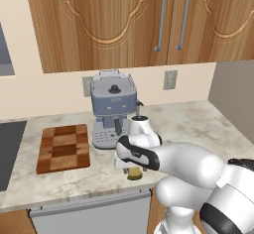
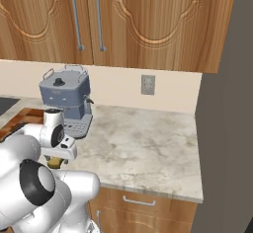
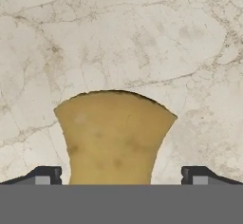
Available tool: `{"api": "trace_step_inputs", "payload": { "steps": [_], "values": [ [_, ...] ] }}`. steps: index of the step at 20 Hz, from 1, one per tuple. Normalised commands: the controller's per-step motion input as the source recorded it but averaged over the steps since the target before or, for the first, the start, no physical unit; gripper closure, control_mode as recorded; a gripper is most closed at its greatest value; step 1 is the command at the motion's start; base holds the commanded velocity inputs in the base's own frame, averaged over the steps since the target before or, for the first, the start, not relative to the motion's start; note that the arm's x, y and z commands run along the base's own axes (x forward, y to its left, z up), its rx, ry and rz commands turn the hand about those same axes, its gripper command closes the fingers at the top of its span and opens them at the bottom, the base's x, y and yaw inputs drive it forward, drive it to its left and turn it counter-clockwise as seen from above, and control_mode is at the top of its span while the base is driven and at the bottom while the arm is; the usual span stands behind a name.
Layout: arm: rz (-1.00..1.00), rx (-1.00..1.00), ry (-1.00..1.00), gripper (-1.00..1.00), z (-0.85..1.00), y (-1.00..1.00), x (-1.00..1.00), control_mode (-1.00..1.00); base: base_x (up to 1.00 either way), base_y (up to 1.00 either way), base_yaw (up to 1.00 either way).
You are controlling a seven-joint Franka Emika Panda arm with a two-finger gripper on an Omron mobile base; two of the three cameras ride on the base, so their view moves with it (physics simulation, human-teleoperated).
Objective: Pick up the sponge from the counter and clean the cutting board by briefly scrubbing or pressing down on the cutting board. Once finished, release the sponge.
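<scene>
Kitchen: wooden wall cabinets (image 1: 129, 20) hang over the counter (image 2: 143, 148), a beige-grey marbled stone top with a light edge.
Sponge: the sponge (image 3: 114, 137) is a tan-yellow block with pinched sides, lying on the counter near its front edge; in the left base view it (image 1: 134, 174) peeks out under the hand at about 5 o'clock from the coffee machine.
Gripper: the gripper (image 3: 121, 174) is low over the sponge with a fingertip at either side of it; the tips stand apart from the sponge's sides, with stone showing in each gap. In the left base view the gripper (image 1: 133, 171) points down at the counter.
Cutting board: the cutting board (image 1: 63, 147) lies flat on the counter, at 9 o'clock from the coffee machine and just beside it, well apart from the sponge.
Coffee machine: the blue-grey coffee machine (image 1: 113, 108) stands upright at the back of the counter against the wall.
Cooktop: a dark panel (image 1: 10, 151) at 9 o'clock from the board.
Outlet: a wall outlet (image 2: 147, 84) at 3 o'clock from the machine.
</scene>
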Motion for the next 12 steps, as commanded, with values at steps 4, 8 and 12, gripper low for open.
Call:
{"api": "trace_step_inputs", "payload": {
  "steps": [4,8,12],
  "values": [
    [0.00,0.00,0.00,1.00,-0.09,0.02,0.01,-1.00,0.00,0.00,0.00],
    [0.00,0.00,0.00,1.00,-0.03,0.05,0.00,-1.00,0.00,0.00,0.00],
    [0.00,0.00,0.00,1.00,0.00,0.03,-0.01,-1.00,0.00,0.00,0.00]
  ]
}}
